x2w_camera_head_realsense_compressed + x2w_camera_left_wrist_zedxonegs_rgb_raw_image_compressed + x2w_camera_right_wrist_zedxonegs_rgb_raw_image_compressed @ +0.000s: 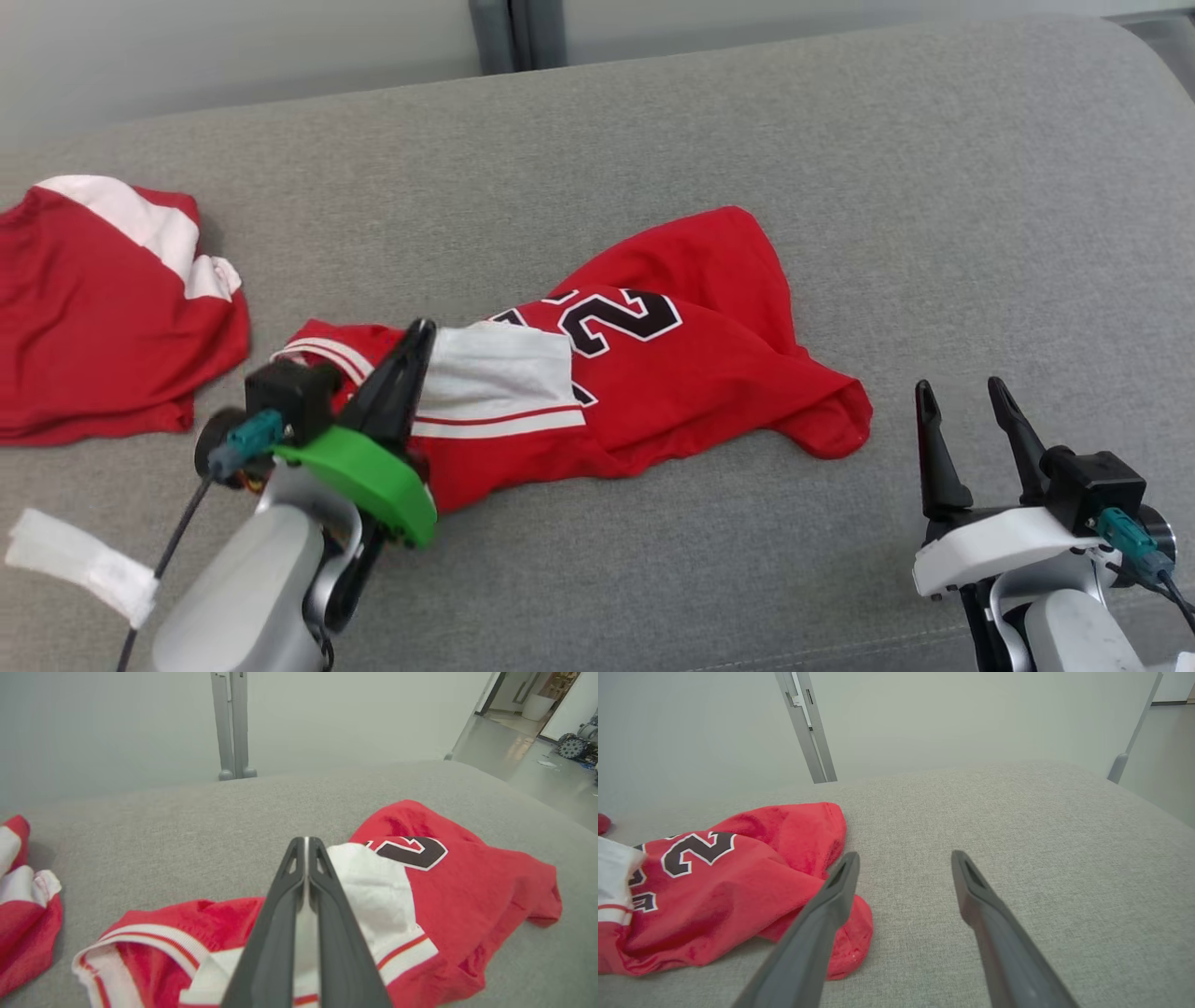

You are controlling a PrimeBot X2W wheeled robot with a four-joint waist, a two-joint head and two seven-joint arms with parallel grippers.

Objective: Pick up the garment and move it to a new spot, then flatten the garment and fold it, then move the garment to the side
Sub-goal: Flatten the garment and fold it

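The garment [691, 373] is a red jersey with black numerals and white trim, lying crumpled in the middle of the grey padded surface [887, 187]. My left gripper [425, 327] lies over its left end, shut on the white panel there. In the left wrist view the fingers [280, 933] are pressed together, with white cloth showing in the slit between them, and the garment [467, 891] spreads to the right. My right gripper [960, 387] stands open near the front right, just off the garment's right corner. In the right wrist view the garment [738, 882] lies left of that gripper [905, 856], which has nothing between its fingers.
A second red and white cloth [93, 308] lies at the far left. A strip of white tape [84, 565] is stuck near the front left edge. A grey metal post [518, 33] stands behind the surface. Bare grey surface stretches behind and right of the garment.
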